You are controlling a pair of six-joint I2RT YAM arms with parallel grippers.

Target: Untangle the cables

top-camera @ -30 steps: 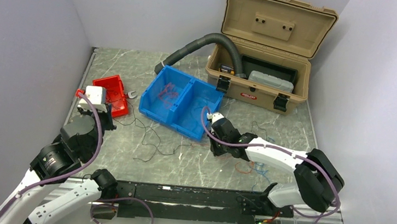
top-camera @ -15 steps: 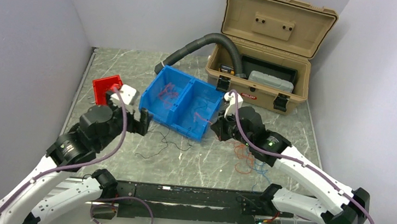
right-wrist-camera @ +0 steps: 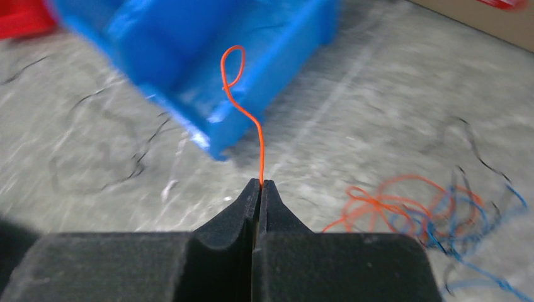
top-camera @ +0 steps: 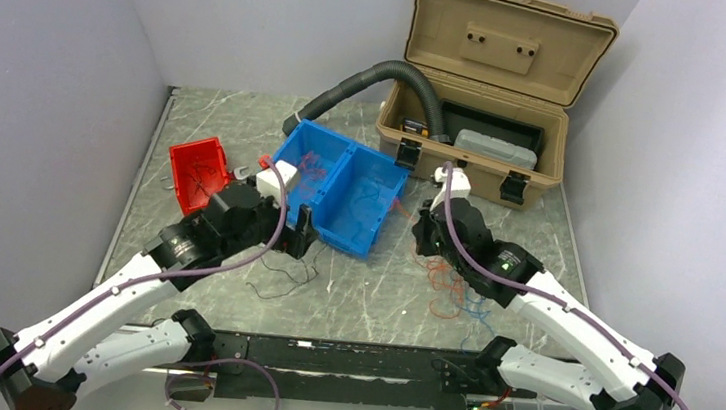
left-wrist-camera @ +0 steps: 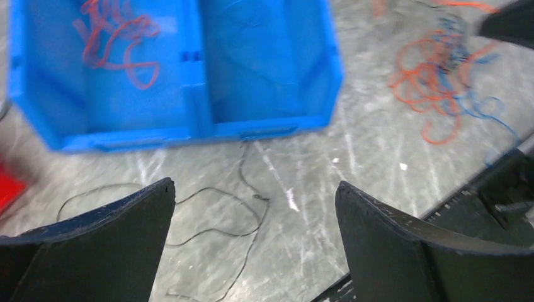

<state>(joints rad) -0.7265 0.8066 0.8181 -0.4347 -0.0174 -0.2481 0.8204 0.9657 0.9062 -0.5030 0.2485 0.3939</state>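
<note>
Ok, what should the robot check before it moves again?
1. Right tool shut on one red wire: ok.
2. That wire clear of the tangled pile: cannot tell.
3. Left tool open, holding nothing: ok.
4. Loose black wire lies below the left tool: ok.
5. Blue bin has room for the red wire: ok.

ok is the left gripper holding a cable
No, the left gripper has its jaws wide apart with nothing between them, and the black cable lies loose on the table below.
</note>
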